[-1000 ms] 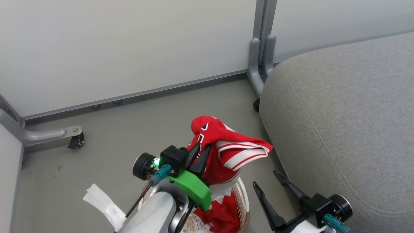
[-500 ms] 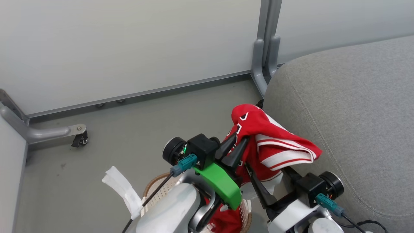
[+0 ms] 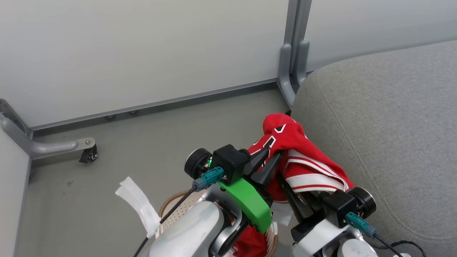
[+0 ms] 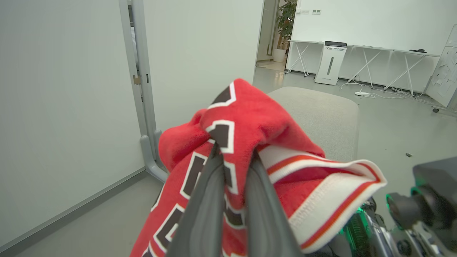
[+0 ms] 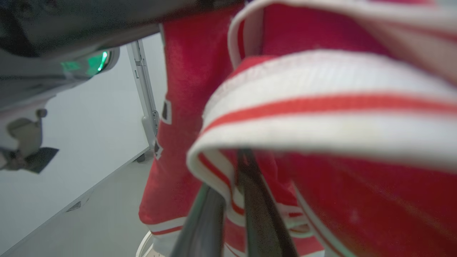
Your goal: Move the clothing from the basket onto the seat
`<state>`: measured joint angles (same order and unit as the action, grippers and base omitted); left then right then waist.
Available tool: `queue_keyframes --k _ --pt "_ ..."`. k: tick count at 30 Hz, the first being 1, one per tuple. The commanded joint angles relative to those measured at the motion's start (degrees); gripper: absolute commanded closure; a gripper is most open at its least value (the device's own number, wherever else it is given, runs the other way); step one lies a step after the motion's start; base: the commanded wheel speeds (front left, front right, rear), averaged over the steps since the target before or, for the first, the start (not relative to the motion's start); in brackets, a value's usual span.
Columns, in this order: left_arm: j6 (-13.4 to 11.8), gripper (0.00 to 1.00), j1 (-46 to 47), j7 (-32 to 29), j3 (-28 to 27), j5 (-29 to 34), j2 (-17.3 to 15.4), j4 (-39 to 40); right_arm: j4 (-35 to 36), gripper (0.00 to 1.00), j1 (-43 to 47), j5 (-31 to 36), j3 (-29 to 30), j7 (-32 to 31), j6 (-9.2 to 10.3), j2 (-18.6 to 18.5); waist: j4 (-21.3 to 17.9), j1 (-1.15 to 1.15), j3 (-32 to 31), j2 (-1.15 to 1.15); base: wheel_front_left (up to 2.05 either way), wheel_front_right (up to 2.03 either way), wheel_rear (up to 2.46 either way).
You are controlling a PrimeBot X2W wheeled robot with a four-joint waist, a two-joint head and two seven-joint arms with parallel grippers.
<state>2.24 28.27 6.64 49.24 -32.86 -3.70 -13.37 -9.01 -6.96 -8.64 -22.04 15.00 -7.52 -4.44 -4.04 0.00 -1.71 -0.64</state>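
Red jersey [image 3: 285,139] hangs over the basket [image 3: 167,205], pinched in the jaws of the left gripper [image 3: 272,155] and, lower by its striped cuff, the right gripper [image 5: 230,178], with the grey seat [image 3: 385,125] immediately rightward.

The red jersey [image 3: 285,134], with dark white-edged letters, hangs lifted and bunched, a fold pinched tight between the tips of the left claw [image 3: 273,154] and humped over them. Its red-and-white striped cuff drapes off to that claw's right, over the right claw [image 5: 228,175], whose fingers stand close together on the striped hem. The basket [image 3: 167,203], cream-white, perforated and brown-rimmed, sits low beneath the left claw's wrist. More red fabric [image 3: 250,242] lies in it; whether that is the same garment cannot be told. The grey upholstered seat [image 3: 392,125], seamed and round-edged, spreads to the right of both claws, just beside the jersey.
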Motion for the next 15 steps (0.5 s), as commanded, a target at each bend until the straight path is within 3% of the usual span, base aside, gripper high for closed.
queue_keyframes --k 1,13,14,15 --pt "-0.1 1.0 0.4 0.3 0.0 -0.7 -0.4 0.3 -0.3 1.0 -0.4 -0.5 -0.2 0.3 0.06 -0.3 0.0 0.0 0.0 0.64 0.0 0.0 0.0" --pt "-0.5 1.0 0.0 0.4 0.0 -1.1 -1.1 -0.3 -0.7 1.0 -0.3 -1.5 -0.1 0.3 0.06 -0.7 0.0 0.0 0.6 0.64 0.0 0.0 0.0" --pt "-0.6 0.89 0.0 0.4 0.0 -1.2 -1.1 -0.3 -0.9 1.0 -0.3 -1.7 -0.3 0.3 0.06 -0.8 0.0 0.0 0.6 0.64 0.0 0.0 0.0" --pt "-0.8 0.7 0.0 0.4 -0.1 -1.2 -1.1 -0.4 -1.0 1.0 -0.4 -1.8 -0.4 0.3 0.06 -0.8 0.1 0.0 0.6 0.64 0.0 0.0 0.0"
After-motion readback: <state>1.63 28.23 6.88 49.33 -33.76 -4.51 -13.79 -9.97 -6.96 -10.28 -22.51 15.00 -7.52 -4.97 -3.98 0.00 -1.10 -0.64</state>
